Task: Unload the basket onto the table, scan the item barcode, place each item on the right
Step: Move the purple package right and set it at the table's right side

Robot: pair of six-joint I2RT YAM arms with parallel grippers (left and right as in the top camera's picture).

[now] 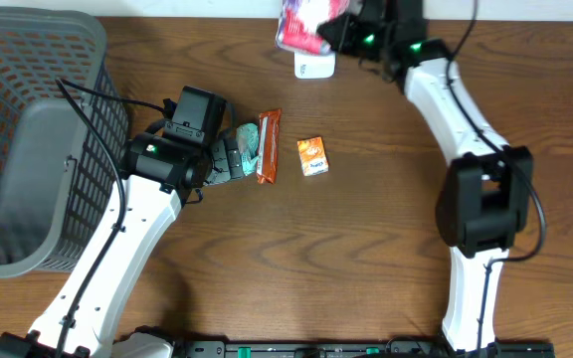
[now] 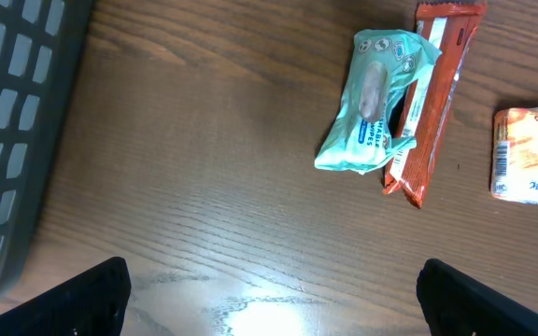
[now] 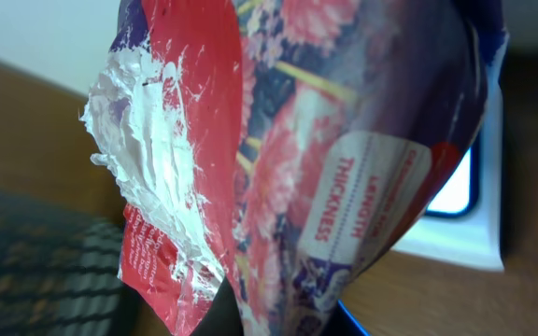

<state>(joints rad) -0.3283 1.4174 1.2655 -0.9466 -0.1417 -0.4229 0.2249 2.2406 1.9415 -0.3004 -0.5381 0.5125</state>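
At the top edge of the overhead frame, the right claw (image 1: 344, 30) is clamped tight on the flowered red packet (image 1: 301, 25), and the white scanner (image 1: 314, 66) sits just below it in the frame. In the right wrist view the packet fills most of the frame, with the scanner's lit window behind it at the right. Left of centre, the left claw (image 2: 274, 280) stands wide, holding nothing, over the table (image 1: 386, 229) near a teal wipes pack (image 2: 374, 101). A red-brown bar (image 2: 435, 93) touches the pack's right side, and a small orange box (image 1: 312, 156) lies apart, further right. A grey basket (image 1: 28, 60) fills the upper left.
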